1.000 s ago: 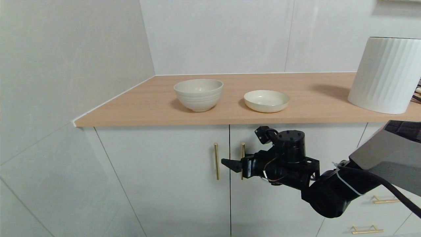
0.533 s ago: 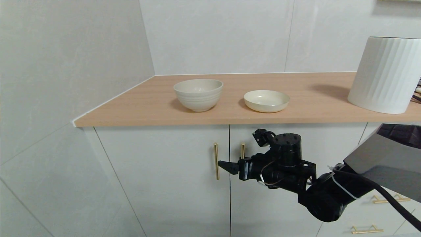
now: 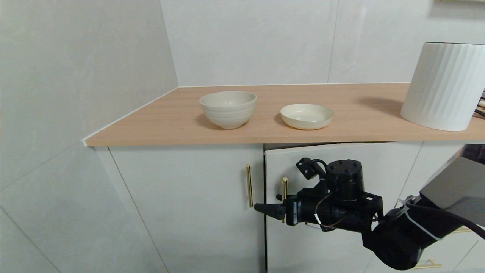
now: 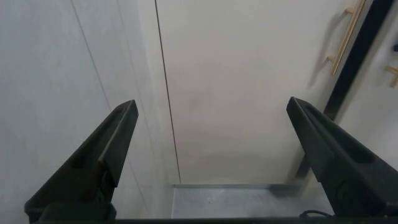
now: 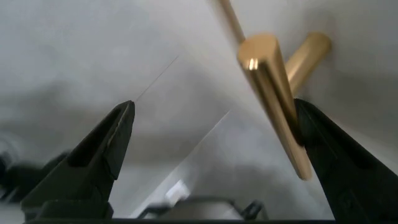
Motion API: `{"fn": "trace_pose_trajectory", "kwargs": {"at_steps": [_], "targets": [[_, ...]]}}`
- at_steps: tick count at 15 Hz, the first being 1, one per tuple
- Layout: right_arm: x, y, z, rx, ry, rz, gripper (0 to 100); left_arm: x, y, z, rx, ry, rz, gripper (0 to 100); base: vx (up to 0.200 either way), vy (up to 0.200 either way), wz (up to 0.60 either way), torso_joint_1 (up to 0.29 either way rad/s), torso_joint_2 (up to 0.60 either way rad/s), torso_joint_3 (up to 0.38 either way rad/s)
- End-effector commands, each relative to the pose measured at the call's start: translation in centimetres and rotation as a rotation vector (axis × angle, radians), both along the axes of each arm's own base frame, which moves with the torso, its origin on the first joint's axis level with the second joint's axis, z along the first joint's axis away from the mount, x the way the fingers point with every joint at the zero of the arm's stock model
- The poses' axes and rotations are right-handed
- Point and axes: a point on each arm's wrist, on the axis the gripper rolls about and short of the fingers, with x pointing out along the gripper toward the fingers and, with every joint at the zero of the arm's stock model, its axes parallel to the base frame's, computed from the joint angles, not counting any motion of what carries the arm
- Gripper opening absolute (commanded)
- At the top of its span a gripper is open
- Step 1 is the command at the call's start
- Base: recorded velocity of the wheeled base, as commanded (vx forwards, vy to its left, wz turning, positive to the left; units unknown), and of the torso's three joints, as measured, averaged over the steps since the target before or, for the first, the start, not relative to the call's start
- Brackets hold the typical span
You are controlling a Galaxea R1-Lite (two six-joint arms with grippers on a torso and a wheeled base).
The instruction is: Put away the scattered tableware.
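A deep cream bowl point(image 3: 228, 109) and a shallow cream dish point(image 3: 307, 115) stand side by side on the wooden counter point(image 3: 166, 123). Below the counter, my right gripper point(image 3: 269, 209) is at the gold handle point(image 3: 283, 191) of the right cabinet door point(image 3: 341, 157), which stands slightly ajar. In the right wrist view the gripper point(image 5: 214, 109) is open, and the handle point(image 5: 273, 102) sits between its fingers, close against one finger point(image 5: 336, 168). My left gripper point(image 4: 210, 109) is open and holds nothing, facing a lower cabinet front.
A tall white ribbed container point(image 3: 443, 85) stands at the counter's right end. The left cabinet door point(image 3: 182, 197) is shut, its gold handle point(image 3: 249, 185) beside the right one. Tiled wall closes in on the left. Drawer handles point(image 3: 428, 264) show at lower right.
The right cabinet door has swung outward, leaving a dark gap under the counter. My right gripper and its handle moved toward me and slightly down.
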Motion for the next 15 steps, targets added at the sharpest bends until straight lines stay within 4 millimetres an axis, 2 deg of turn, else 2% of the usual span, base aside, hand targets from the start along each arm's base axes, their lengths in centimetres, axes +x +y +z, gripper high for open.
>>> {"fn": "trace_pose_trajectory", "kwargs": {"at_steps": [1, 5, 15], "targets": [[-1.3, -1.0, 1.0, 0.006, -0.005, 0.014, 100, 0.0, 0.0, 0.0, 0.0, 0.0, 0.0, 100, 0.0, 0.0, 0.0, 0.0, 0.0, 0.0], [-2.9, -1.7, 0.7, 0.02, -0.021, 0.042, 100, 0.0, 0.0, 0.0, 0.009, 0.002, 0.0, 100, 0.0, 0.0, 0.0, 0.0, 0.0, 0.0], [-3.8, -1.0, 0.4, 0.017, -0.017, 0.072, 100, 0.0, 0.0, 0.2, 0.0, -0.011, 0.003, 100, 0.0, 0.0, 0.0, 0.0, 0.0, 0.0]]}}
